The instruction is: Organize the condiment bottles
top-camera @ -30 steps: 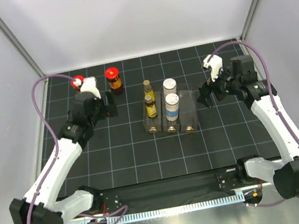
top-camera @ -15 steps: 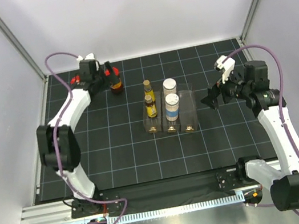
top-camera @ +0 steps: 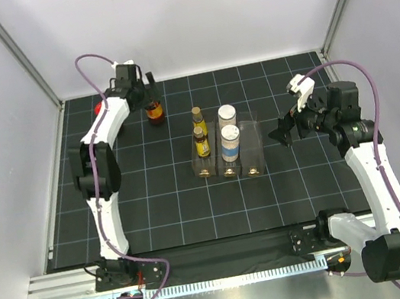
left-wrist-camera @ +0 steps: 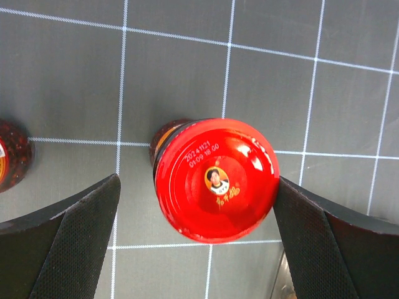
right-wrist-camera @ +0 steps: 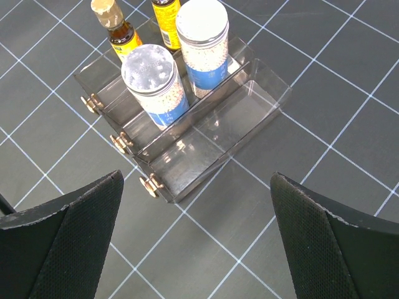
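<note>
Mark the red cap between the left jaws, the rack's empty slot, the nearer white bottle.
red cap [left-wrist-camera: 216, 179], left wrist view, lid centre.
empty slot [right-wrist-camera: 215, 140], right wrist view, floor.
nearer white bottle [right-wrist-camera: 151, 67], right wrist view, cap.

Second amber jar [left-wrist-camera: 12, 152] cut off at left-wrist view's left edge.

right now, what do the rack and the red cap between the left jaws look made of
Rack: clear hard plastic, likely acrylic, glossy; the grid shows through and its edges catch light. Red cap: smooth and glossy, painted metal or plastic, cannot tell which; printed date and logo.
</note>
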`<state>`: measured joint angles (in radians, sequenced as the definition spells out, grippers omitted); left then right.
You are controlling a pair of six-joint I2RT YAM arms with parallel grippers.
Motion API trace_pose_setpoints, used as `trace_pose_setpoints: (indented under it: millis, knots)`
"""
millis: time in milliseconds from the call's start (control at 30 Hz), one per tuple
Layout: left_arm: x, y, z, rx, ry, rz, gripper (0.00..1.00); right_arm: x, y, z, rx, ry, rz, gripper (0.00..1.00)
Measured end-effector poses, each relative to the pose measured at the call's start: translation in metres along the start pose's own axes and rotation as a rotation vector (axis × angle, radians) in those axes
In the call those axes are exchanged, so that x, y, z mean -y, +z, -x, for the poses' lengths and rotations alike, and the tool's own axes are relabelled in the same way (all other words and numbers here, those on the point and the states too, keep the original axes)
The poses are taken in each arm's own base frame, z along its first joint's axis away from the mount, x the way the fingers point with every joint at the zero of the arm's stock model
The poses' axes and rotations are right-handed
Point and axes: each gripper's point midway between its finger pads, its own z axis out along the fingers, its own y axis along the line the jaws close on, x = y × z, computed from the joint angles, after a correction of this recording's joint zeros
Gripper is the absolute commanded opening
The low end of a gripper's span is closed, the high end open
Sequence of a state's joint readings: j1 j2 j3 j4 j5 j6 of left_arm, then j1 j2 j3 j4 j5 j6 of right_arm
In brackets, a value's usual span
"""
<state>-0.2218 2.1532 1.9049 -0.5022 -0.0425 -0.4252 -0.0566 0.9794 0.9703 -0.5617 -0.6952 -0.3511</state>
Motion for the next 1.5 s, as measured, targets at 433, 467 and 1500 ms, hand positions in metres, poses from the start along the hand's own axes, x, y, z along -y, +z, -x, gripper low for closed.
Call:
trace_pose_setpoints:
  millis: [433,467,1500]
  knots:
    - [0.000,0.022,-0.001,-0.049,0.056,0.028,1.00,0.001,0.001,0.001,0.004,0.000,-0.002,1.00]
    - [0.000,0.024,-0.001,-0.053,0.061,0.033,1.00,0.001,0.001,0.001,0.004,0.000,-0.002,0.99]
    - [-0.006,-0.094,-0.060,-0.043,0.253,0.111,0.00,0.001,0.001,0.000,0.001,0.006,0.000,1.00]
